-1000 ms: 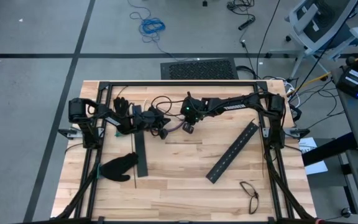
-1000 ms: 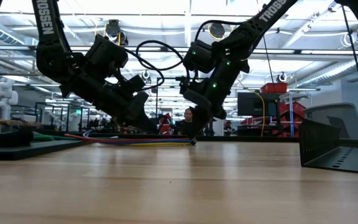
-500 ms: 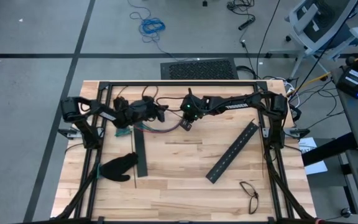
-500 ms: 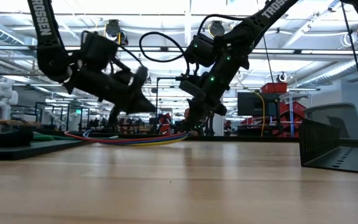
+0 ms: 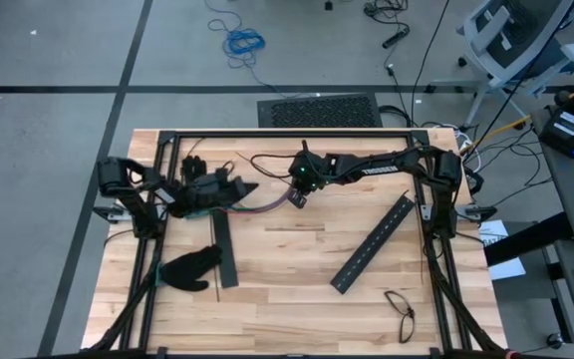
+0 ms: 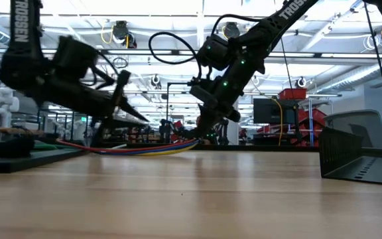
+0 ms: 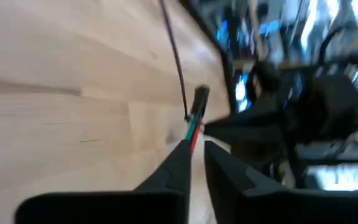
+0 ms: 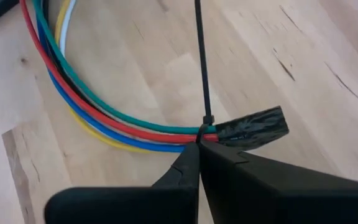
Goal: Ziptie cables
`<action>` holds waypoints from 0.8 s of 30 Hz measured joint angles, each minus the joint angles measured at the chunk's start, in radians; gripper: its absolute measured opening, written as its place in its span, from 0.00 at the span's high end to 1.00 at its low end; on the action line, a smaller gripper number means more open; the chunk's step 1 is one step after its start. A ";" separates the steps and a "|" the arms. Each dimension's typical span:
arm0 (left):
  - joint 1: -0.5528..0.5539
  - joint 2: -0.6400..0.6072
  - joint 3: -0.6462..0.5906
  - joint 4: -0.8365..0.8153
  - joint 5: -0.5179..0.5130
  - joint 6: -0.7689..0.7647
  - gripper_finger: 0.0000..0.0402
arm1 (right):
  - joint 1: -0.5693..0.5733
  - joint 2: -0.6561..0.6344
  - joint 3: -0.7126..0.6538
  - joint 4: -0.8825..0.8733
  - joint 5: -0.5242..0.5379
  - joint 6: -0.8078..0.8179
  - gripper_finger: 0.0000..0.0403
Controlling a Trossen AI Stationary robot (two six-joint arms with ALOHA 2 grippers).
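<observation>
Right wrist view: right pincer [image 8: 199,148] pinches ziptie round cables [image 8: 86,102].

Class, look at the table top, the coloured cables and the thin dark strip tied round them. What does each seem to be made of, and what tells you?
Table top: pale wood, matt, showing grain lines and joined planks.
Cables: probably plastic-sheathed wire; smooth, slightly glossy red, blue, green and yellow jackets that bend in curves.
Ziptie: likely dark plastic; very thin, straight, cinched round the bundle.

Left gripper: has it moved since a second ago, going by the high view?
Yes. The left gripper has pulled back toward the table's left side, away from the right gripper, and now sits closer to the upright black bar's top end.
</observation>
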 joint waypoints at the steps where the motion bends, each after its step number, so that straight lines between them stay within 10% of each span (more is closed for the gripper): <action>1: -0.011 0.000 -0.011 0.032 -0.050 -0.021 0.84 | 0.000 0.000 0.000 0.008 0.000 0.000 1.00; 13: 0.008 0.000 0.238 -0.301 -0.121 0.122 0.51 | 0.000 -0.001 0.000 0.073 0.000 0.001 1.00; 24: 0.008 0.027 0.268 -0.367 -0.206 -0.046 0.48 | 0.000 -0.001 0.001 0.106 0.002 0.003 1.00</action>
